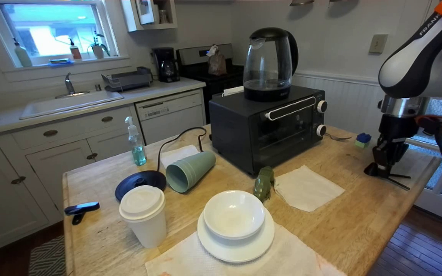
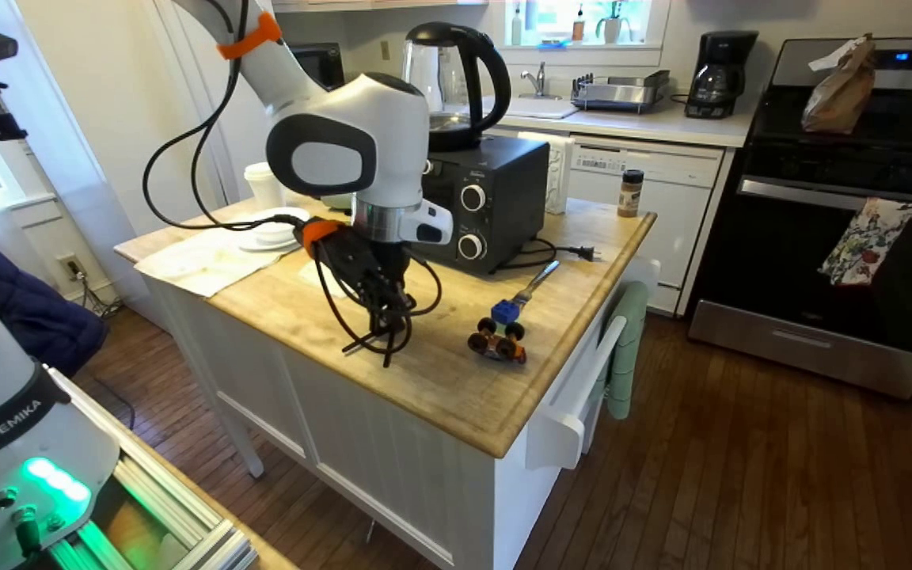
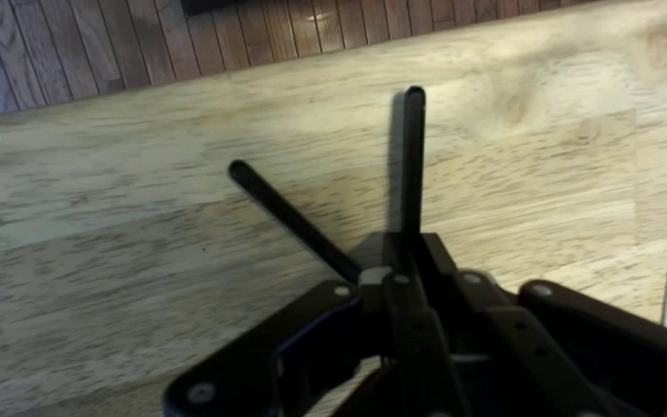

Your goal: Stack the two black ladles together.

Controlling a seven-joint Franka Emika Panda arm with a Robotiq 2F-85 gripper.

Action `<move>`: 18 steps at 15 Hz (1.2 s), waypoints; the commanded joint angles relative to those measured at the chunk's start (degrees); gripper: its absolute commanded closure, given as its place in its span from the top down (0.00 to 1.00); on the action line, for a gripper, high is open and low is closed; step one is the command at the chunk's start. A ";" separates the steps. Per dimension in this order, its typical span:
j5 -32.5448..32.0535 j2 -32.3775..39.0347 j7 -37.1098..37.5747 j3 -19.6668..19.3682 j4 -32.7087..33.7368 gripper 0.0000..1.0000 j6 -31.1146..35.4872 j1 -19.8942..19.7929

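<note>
Two slim black ladles lie near the table's edge. In the wrist view one ladle's handle (image 3: pixel 413 162) points straight up the picture, and its lower part runs in between my fingertips. The other ladle's handle (image 3: pixel 290 214) slants off to the left on the tabletop, and its near end is hidden behind my gripper. My gripper (image 3: pixel 411 246) is close to the tabletop, its fingers nearly together on the straight handle. In an exterior view the gripper (image 1: pixel 385 168) stands over the ladles, with a dark scoop end (image 1: pixel 371 169) beside it. Which ladle that scoop belongs to cannot be told.
A white napkin (image 1: pixel 308 188) lies beside the gripper's area. A black toaster oven (image 1: pixel 267 126) bears a glass kettle (image 1: pixel 269 65). Blue and green blocks (image 1: pixel 363 140), a fork (image 2: pixel 537 281) and a toy car (image 2: pixel 497 342) are nearby. A bowl on a plate (image 1: pixel 240 253) stands farther off.
</note>
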 commanded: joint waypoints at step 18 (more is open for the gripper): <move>0.35 4.10 38.75 -0.30 5.34 0.02 -0.34 3.36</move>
